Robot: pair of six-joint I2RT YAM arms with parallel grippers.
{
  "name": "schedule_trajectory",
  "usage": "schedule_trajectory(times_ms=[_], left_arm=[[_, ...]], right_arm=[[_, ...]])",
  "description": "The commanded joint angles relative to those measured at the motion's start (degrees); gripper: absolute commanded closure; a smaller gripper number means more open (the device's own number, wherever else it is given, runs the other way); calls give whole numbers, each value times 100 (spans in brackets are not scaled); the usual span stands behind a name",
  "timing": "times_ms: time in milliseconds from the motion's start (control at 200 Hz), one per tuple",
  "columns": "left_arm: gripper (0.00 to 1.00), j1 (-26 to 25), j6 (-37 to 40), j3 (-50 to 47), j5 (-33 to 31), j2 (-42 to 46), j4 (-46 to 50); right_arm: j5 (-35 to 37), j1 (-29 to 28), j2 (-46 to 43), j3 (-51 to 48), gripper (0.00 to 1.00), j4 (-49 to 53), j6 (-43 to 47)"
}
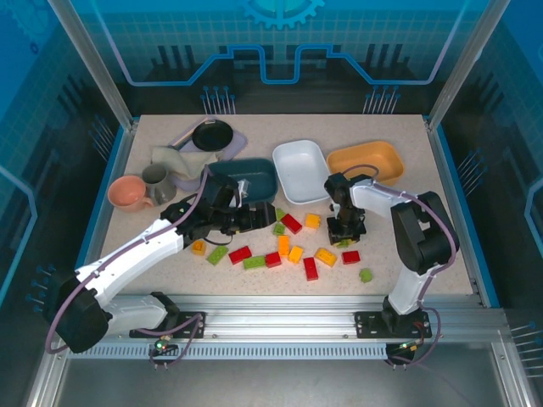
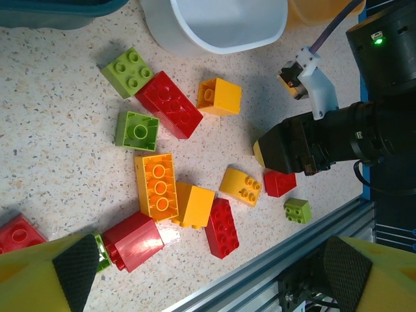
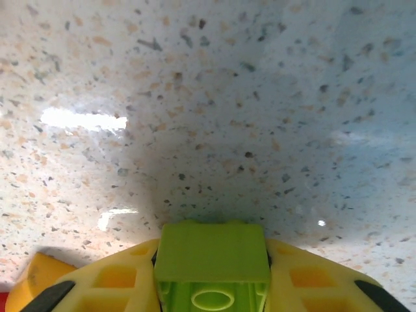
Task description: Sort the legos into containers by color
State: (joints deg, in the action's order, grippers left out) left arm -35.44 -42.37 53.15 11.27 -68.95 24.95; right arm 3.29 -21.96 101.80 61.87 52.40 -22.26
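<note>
Red, light green and yellow-orange legos lie scattered on the speckled table, among them a red one (image 1: 291,223), a yellow one (image 1: 326,256) and a green one (image 1: 366,275). My right gripper (image 1: 346,239) points down at the table, shut on a light green lego (image 3: 212,260) between its yellow fingers (image 3: 117,283). My left gripper (image 1: 270,219) hovers open over the pile, with an orange lego (image 2: 157,185) and a red lego (image 2: 221,227) below its pads (image 2: 75,270). The containers stand behind: dark teal (image 1: 254,163), white (image 1: 301,170), yellow-orange (image 1: 373,157).
A pink cup (image 1: 127,192), a grey mug (image 1: 157,181), a cloth (image 1: 170,157) and a black pan (image 1: 212,134) on a lilac plate (image 1: 239,144) crowd the back left. An aluminium rail (image 1: 280,305) runs along the near edge.
</note>
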Motion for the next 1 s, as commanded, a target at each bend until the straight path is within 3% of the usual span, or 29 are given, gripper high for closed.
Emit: schedule_trajectory(times_ms=[0, 205, 525, 650, 720, 835, 995], left_arm=[[7, -68, -87, 161, 51, 12, -13], [6, -42, -97, 1118, 32, -529, 42], [7, 72, -49, 3046, 86, -2173, 504], [10, 142, -72, 3581, 37, -2603, 940], [12, 190, -176, 3644, 28, -2685, 1088], [12, 236, -280, 3453, -86, -2540, 1170], [12, 438, -403, 3071, -481, -2006, 1610]], right_arm=[[298, 135, -569, 228, 70, 181, -69], [305, 962, -487, 1583, 72, 477, 87], [170, 1779, 2158, 4545, 73, 824, -30], [140, 1867, 3113, 5691, 69, 1311, -16], [121, 1890, 3556, 6112, 61, 1508, 32], [102, 1861, 3567, 6374, 45, 1599, 156], [140, 1698, 2589, 5943, 38, 1316, 268]])
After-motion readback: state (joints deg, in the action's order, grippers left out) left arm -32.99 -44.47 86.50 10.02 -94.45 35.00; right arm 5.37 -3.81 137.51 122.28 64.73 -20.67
